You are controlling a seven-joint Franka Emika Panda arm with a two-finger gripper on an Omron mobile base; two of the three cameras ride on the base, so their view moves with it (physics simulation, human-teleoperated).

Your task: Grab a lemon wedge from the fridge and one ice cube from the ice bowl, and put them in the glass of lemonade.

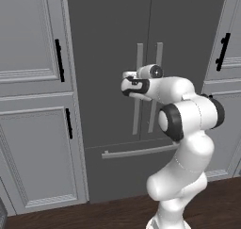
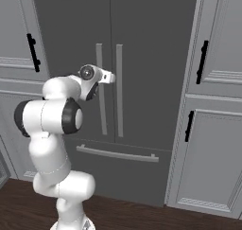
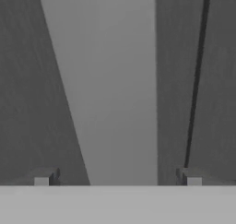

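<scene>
Facing you, the fridge (image 1: 110, 82) door's left handle (image 3: 110, 89) runs upright (between the gripper's (image 3: 117, 179) wide-apart fingertips).

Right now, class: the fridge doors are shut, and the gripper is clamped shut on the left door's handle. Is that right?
Not quite. The fridge doors are shut, but the gripper is open: in the hand view its fingertips stand wide apart on either side of the left door's handle, not clamped on it.
</scene>
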